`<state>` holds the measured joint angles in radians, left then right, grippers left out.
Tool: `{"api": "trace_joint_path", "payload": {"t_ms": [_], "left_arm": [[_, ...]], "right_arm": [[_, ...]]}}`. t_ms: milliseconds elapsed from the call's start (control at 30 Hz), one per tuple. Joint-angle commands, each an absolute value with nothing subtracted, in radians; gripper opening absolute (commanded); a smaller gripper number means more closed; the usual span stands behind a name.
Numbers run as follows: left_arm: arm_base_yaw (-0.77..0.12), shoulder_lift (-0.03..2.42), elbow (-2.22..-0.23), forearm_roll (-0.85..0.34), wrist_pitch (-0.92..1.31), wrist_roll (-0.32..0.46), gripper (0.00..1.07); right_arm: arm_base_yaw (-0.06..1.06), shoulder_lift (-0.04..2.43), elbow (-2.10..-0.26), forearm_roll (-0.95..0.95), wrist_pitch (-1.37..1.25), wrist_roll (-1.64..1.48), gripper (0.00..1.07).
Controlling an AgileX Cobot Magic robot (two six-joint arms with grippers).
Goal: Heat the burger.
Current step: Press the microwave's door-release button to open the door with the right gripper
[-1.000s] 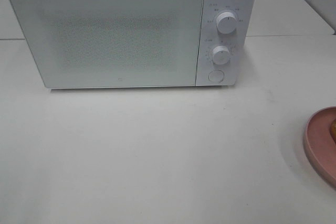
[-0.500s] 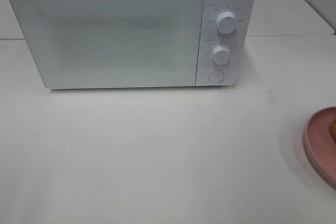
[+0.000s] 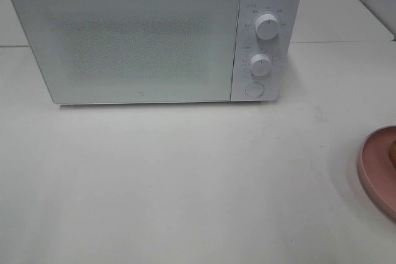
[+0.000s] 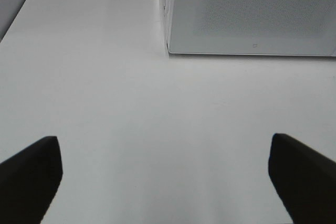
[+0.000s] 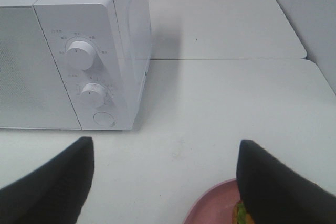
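Only a sliver of the burger shows: a yellow-orange bit (image 3: 393, 152) at the right edge of the exterior view, and some green lettuce (image 5: 241, 214) at the edge of the right wrist view. It sits on a round pink plate (image 3: 374, 171). The white microwave (image 3: 154, 35) stands at the back of the table with its door closed. My right gripper (image 5: 165, 145) hovers open above the table, near the plate (image 5: 210, 205), with nothing between its fingers. My left gripper (image 4: 164, 145) is wide open over bare table in front of the microwave's left corner (image 4: 252, 14). Neither gripper shows in the exterior view.
The microwave's panel carries two round knobs (image 3: 266, 26) (image 3: 260, 64) and a round button (image 3: 253, 89) on its right side. A white tabletop (image 3: 185, 177) stretches in front. A seam runs across the table behind the microwave (image 5: 226, 59).
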<state>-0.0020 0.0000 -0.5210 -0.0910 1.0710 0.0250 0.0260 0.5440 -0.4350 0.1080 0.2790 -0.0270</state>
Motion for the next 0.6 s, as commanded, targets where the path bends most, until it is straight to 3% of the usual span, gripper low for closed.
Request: {"api": "trace_joint_path", "payload": {"t_ms": [33, 433, 600], "left_arm": [[0.001, 0.001, -0.519, -0.094, 1.072, 0.022, 1.0], [0.001, 0.001, -0.519, -0.094, 1.072, 0.022, 1.0], [0.001, 0.001, -0.519, -0.094, 1.072, 0.022, 1.0]], "right_arm": [[0.019, 0.611, -0.434, 0.106, 0.201, -0.024, 0.75], [0.019, 0.821, -0.425, 0.102, 0.0, -0.006, 0.75], [0.019, 0.893, -0.36, 0.101, -0.218, -0.007, 0.75]]}}
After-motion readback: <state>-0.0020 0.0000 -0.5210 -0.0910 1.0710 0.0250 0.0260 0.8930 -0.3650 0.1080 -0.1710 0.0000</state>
